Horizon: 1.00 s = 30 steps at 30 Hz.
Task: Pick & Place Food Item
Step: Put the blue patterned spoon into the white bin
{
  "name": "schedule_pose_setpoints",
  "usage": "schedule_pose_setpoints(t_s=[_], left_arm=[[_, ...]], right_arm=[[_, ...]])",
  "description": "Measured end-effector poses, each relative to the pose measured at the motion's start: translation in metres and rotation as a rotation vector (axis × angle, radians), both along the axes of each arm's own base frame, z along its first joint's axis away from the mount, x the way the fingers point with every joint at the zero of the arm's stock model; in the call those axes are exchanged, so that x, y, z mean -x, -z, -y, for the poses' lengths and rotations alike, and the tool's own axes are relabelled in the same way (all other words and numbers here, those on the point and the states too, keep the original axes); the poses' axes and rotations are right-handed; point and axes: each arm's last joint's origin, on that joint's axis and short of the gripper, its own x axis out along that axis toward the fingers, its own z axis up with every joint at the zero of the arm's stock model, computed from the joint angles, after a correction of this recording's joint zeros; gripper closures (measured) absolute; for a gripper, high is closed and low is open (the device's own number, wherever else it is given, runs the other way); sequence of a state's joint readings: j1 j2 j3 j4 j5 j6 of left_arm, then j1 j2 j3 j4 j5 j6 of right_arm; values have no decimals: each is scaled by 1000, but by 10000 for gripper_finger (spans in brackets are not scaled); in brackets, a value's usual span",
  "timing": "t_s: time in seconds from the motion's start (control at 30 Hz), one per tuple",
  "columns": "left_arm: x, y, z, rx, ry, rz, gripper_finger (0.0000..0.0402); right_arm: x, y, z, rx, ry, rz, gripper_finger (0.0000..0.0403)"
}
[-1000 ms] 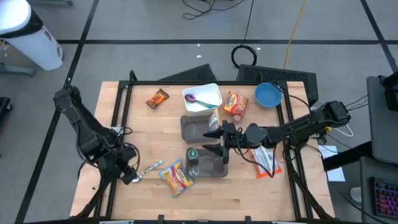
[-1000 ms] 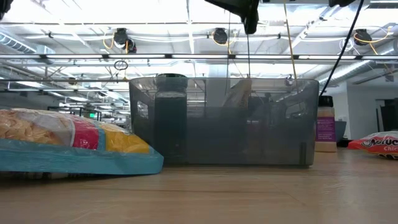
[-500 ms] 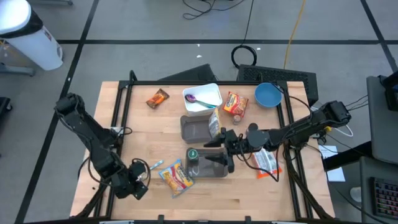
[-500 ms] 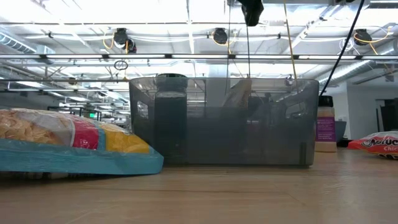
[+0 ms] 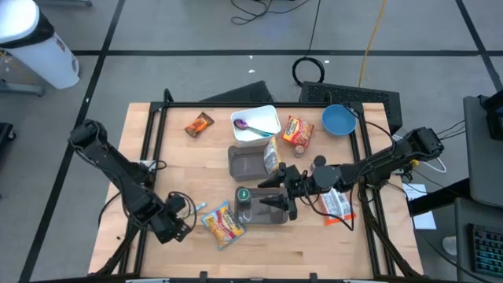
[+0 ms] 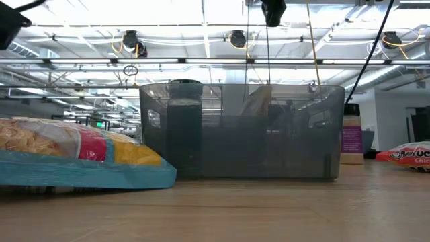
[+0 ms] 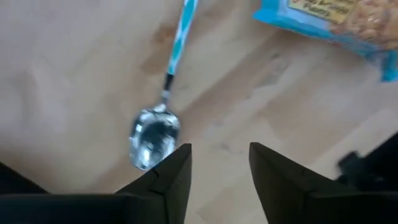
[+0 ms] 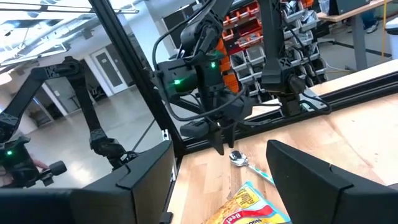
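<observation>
Snack packet [image 5: 222, 223] in blue and yellow lies flat on the table just left of the grey bin [image 5: 264, 206]; from above, the left gripper [image 5: 183, 226] hangs just to its left, nearer than the right gripper [image 5: 277, 198], poised spread over the bin. Low view: packet [image 6: 74, 160] beside bin [image 6: 240, 130]. Left wrist: parted fingers [image 7: 168, 180] above bare wood, spoon [image 7: 157, 127] just beside, packet [image 7: 339, 25] beyond it. Right wrist: fingers [image 8: 305, 168] apart, packet [image 8: 249, 208] between them.

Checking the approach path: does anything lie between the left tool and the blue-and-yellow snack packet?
No. A metal spoon with a blue-striped handle lies off to the side of the path between the left tool and the blue-and-yellow snack packet, its bowl right by the tool's tips, its handle pointing past the packet.
</observation>
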<state>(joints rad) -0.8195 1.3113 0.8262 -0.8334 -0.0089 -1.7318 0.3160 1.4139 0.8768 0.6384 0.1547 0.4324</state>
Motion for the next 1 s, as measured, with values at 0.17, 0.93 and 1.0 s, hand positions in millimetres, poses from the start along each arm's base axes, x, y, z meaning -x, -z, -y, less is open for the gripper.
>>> schedule_pose_setpoints(t_s=[0.17,0.93,1.0], left_arm=[[-3,1,-10,-56,96,-21,189],[1,35,-29,-59,289,-66,181],[1,36,-29,-71,286,-46,189]], right_arm=[[-1,0,3,-1,12,0,149],[-6,0,23,-28,103,-2,149],[-6,0,23,-28,107,-2,149]])
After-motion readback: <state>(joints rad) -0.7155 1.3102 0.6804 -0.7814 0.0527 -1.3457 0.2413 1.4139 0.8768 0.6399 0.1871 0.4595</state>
